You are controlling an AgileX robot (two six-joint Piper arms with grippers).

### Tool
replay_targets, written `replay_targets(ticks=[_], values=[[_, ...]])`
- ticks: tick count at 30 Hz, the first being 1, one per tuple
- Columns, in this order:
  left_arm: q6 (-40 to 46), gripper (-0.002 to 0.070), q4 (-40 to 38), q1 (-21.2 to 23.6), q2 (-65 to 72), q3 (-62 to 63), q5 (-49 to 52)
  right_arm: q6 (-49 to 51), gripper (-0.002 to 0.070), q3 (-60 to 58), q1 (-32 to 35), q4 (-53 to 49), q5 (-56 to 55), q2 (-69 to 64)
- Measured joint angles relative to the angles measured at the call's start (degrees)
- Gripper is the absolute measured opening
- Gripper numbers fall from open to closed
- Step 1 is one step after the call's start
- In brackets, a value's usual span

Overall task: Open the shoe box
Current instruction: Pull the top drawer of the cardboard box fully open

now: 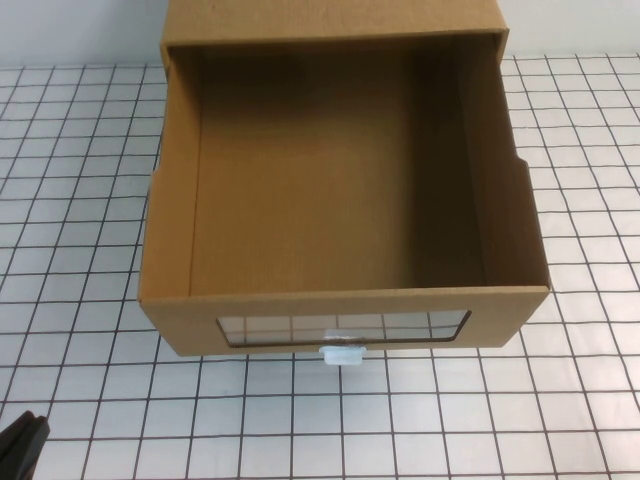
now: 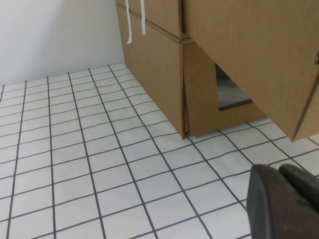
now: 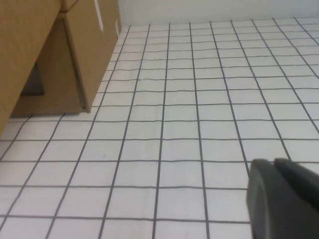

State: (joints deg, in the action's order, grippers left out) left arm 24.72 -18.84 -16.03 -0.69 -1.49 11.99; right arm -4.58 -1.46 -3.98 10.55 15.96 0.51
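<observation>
Item: shoe box point(image 1: 335, 180), brown corrugated card, drawer type, standing at the middle of the table and reaching to its far edge. Outer sleeve point(image 1: 330, 20) at the far end; inner drawer point(image 1: 170, 230) drawn out of it toward the near side, so the box stands open. Drawer contents: only its own plain brown floor and four walls show. Front panel of the drawer carries a clear window point(image 1: 345, 327), through which the grid lines of the surface can be seen, and a small white pull tab point(image 1: 341, 352) at its lower middle. Two white tape strips point(image 2: 134, 20) hang down one side of the sleeve. Surface: table point(image 1: 80, 200) covered in white with a black grid of squares. Room: plain pale wall point(image 2: 55, 35) behind the far edge. Left gripper point(image 1: 22, 445), dark, at the near left corner, well apart from the box; its fingertips point(image 2: 264, 199) are pressed together with nothing between them. Right gripper point(image 3: 274, 167), low over the grid to the box's right, likewise closed on nothing and apart from the box.
</observation>
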Motion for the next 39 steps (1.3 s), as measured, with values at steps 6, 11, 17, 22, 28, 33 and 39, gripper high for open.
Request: replay_targets(ticks=[6,11,17,22,28,33,39], values=[[0.0,-0.0002,0.0,0.0,0.0,0.0,0.0,-3.6,-0.0013,0.0,0.0,0.6,3.7,0.0],[0.0,-0.0002,0.0,0.0,0.0,0.0,0.0,-3.9,-0.0013,0.0,0.0,-0.2,4.5,0.1],[0.0,-0.0002,0.0,0.0,0.0,0.0,0.0,-4.0,-0.0013,0.0,0.0,0.5,4.5,0.3],[0.0,-0.0002,0.0,0.0,0.0,0.0,0.0,-4.0,-0.0013,0.0,0.0,0.8,4.5,0.3],[0.0,-0.0002,0.0,0.0,0.0,0.0,0.0,-4.0,-0.0013,0.0,0.0,0.8,4.5,0.3],[0.0,-0.0002,0.0,0.0,0.0,0.0,0.0,-4.0,-0.0013,0.0,0.0,0.8,4.5,0.3],[-10.6,-0.0002,12.8,1.4,0.0,0.0,-1.1,-4.0,-0.0013,0.0,-0.1,0.8,4.5,0.3]])
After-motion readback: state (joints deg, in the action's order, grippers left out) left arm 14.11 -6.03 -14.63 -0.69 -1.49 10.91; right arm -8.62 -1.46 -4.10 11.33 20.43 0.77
